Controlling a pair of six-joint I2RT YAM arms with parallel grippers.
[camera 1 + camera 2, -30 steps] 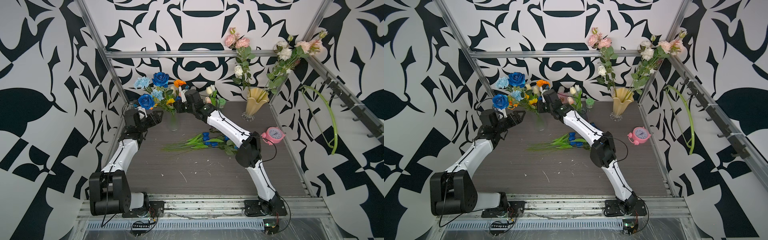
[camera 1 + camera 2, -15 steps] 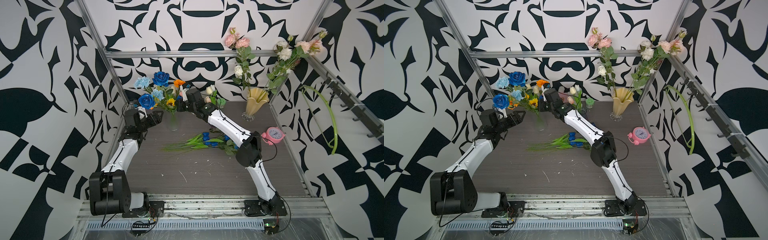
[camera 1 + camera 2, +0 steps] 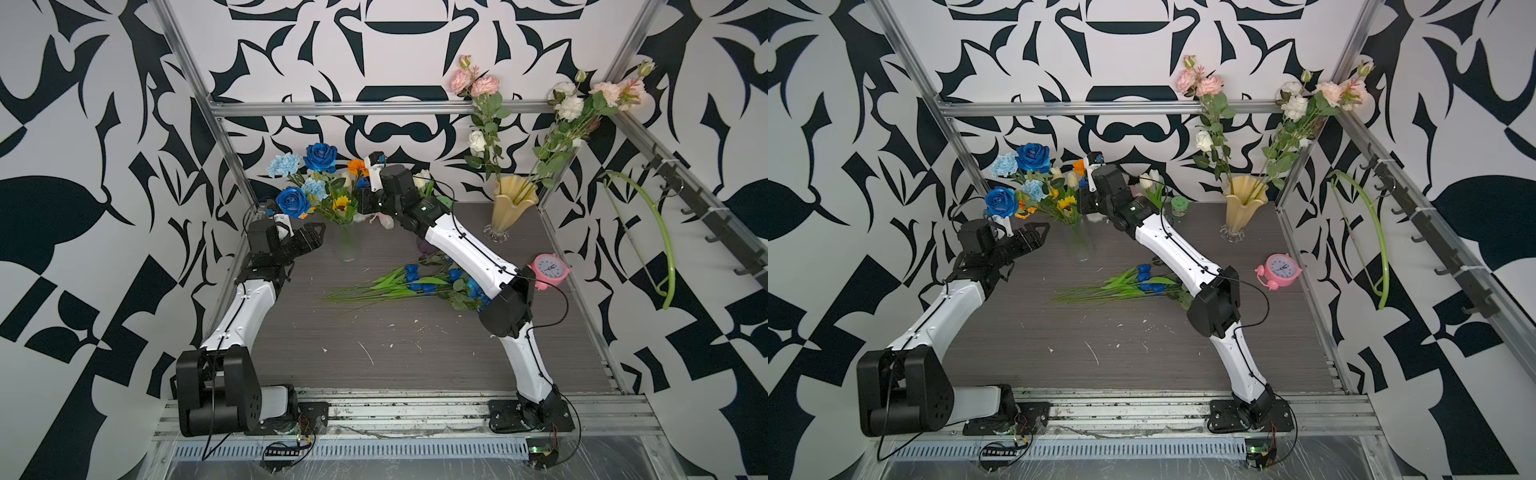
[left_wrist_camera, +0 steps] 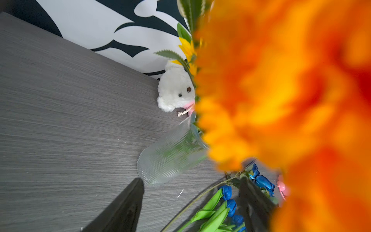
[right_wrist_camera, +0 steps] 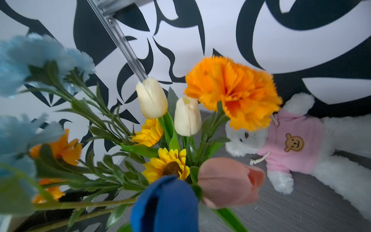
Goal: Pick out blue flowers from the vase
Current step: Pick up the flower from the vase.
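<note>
Left hand (image 3: 318, 237): jaws apart, beside glass vase (image 3: 346, 247), likely to steady it. Right hand (image 3: 360, 203): closed within bouquet (image 3: 332, 199) at blue tulip (image 5: 164, 202); stem grip unseen, presumably for extraction.

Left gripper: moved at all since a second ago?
No. In both top views the left gripper, open and empty, keeps the same gap beside the clear glass vase.

This is a robot lab cell: a grey bench (image 3: 395, 365) boxed in by an aluminium frame (image 3: 332, 108) and black-and-white patterned walls (image 3: 83, 124). A left arm (image 3: 241, 307) and a right arm (image 3: 465, 249) are bolted to a metal rail (image 3: 415, 409) along the near edge, with a bare circuit board (image 3: 540, 452) just below it.
</note>
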